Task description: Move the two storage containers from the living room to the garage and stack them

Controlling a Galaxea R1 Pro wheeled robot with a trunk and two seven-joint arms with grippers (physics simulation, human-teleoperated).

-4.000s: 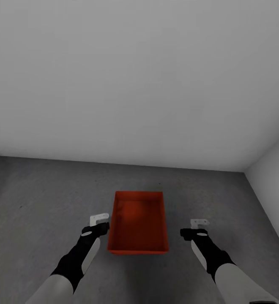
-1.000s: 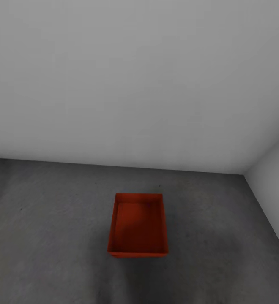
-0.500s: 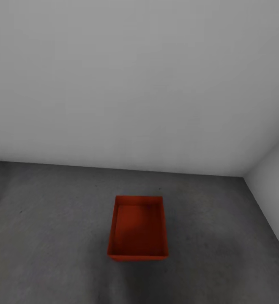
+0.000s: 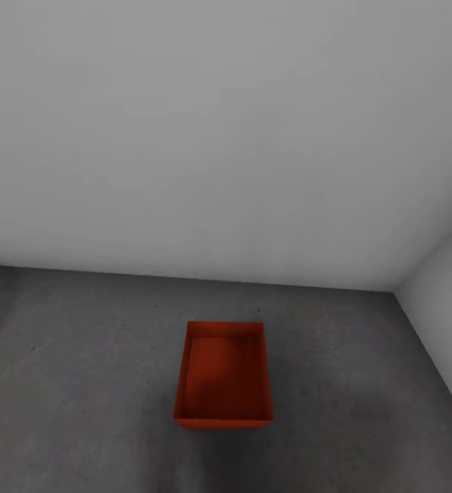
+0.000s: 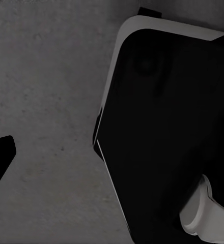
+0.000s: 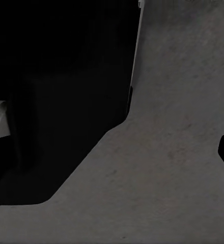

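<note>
While both arms flanked it four seconds ago in the head view, the bin (image 4: 223, 375) sits alone on the grey concrete floor (image 4: 82, 383). It lies flat and open-topped, its long side running away from the camera, near the corner where the far white wall (image 4: 219, 137) meets the right-hand wall (image 4: 445, 301). It looks like one bin; whether a second is nested inside, I cannot tell. It sits a touch lower in the picture than half a second back, and so does the wall's foot, so that is the camera shifting, not the bin.

From the left wrist, speckled floor (image 5: 46, 101) beside the robot's black, white-edged body (image 5: 173, 127). From the right wrist, the same: floor (image 6: 183, 152) and dark body (image 6: 61, 91). Small dark shapes at the edges could be fingertips; how either gripper's jaws stand, I cannot tell.
</note>
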